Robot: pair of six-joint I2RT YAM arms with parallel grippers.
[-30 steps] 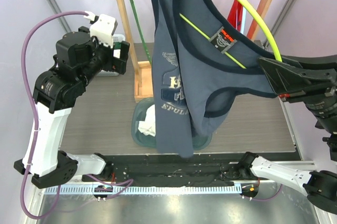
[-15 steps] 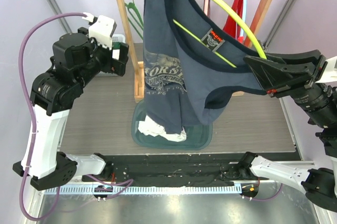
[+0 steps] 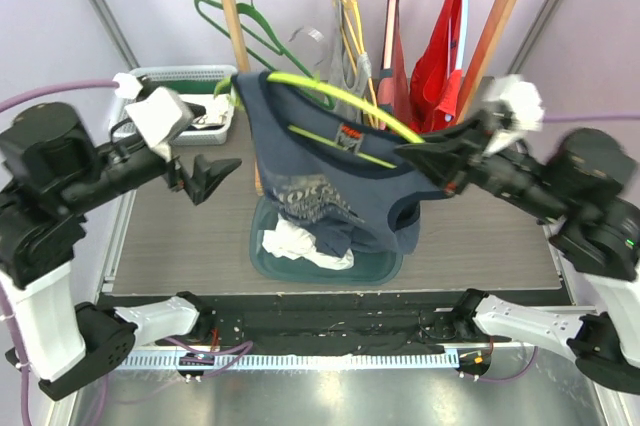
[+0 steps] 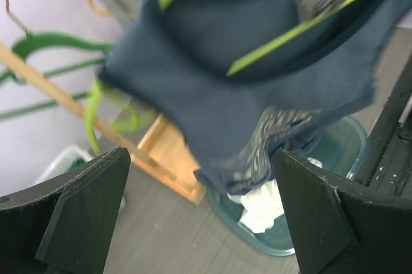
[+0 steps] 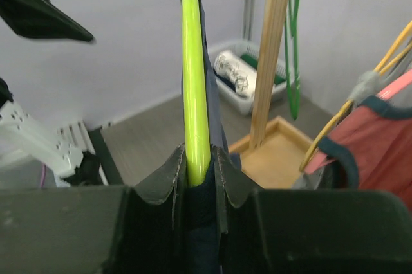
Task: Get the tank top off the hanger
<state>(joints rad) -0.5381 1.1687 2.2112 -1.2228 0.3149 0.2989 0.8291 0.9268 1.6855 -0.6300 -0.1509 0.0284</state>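
**Left wrist view.** Left gripper [image 4: 203, 158]: pincer spread wide, nothing between the fingers. It faces the tank top [image 4: 257, 94], presumably to take the cloth while the other arm holds the frame. Tank top: navy, draped on the hanger [image 4: 302, 26], in front of the wooden rack [image 4: 64, 94]. Its hem hangs towards the basin [image 4: 341, 152] just in front of the rack's foot, where a white cloth [image 4: 261, 206] lies.

**Right wrist view.** Right gripper [image 5: 196, 164]: pincer pressed on the hanger's lime rod, with an edge of navy cloth alongside it. The grip likely serves to steady the hanger so that the garment can be pulled off. Basket [image 5: 238, 74]: on the table beyond the rack's post.

**Top external view.** The tank top is on the hanger, below the rack's rail and in front of it, with its hem bunched in the basin. Red garment [image 3: 440, 56]: on the rail.

Change from the earlier frames: the hanger and tank top were held high, covering the rail. They are now lowered, so the rail and its hangers show. The left arm, earlier drawn back left of the rack, now reaches towards the garment.
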